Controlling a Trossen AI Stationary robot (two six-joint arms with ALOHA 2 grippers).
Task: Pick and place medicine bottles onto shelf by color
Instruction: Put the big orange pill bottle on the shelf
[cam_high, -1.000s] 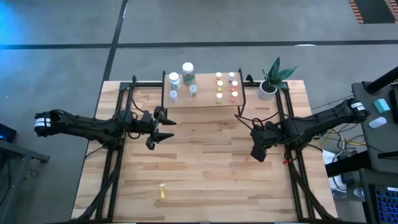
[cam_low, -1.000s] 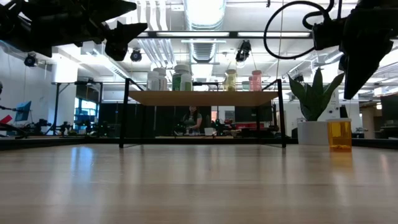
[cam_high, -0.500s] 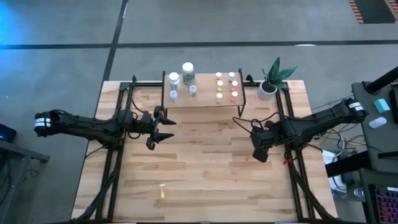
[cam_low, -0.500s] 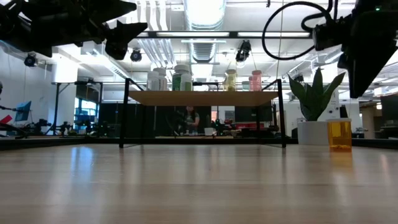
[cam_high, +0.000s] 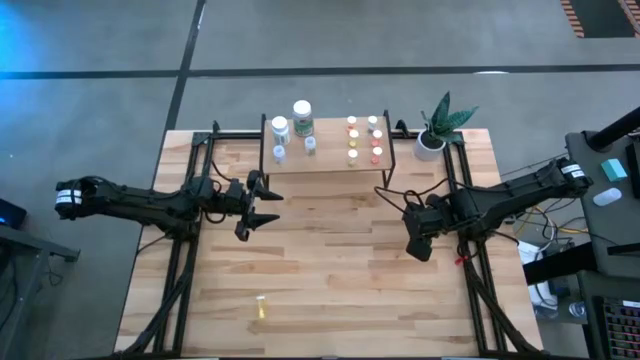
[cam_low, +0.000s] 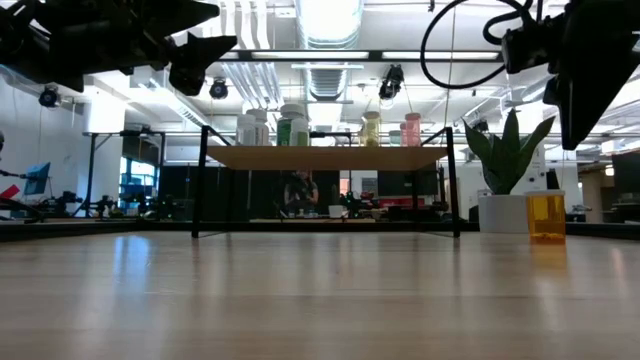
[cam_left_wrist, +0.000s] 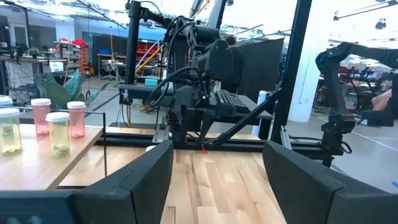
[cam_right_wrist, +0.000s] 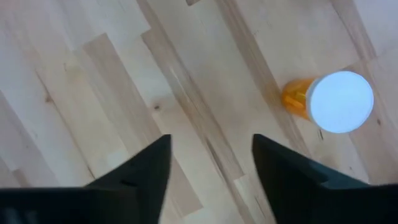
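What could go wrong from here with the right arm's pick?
1. The orange bottle stands off to one side of the open right gripper, not between its fingers. Descending from here could miss it or tip it over.
2. The shelf already holds tight rows of small bottles; placing another could knock its neighbours.
3. The yellow bottle sits near the table's front, far from both grippers.

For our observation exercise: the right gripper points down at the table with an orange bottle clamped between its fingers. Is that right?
Not quite. The right gripper does point down at the table, but it holds nothing: the orange bottle stands apart on the wood, off to one side of its fingers, as the right wrist view shows.
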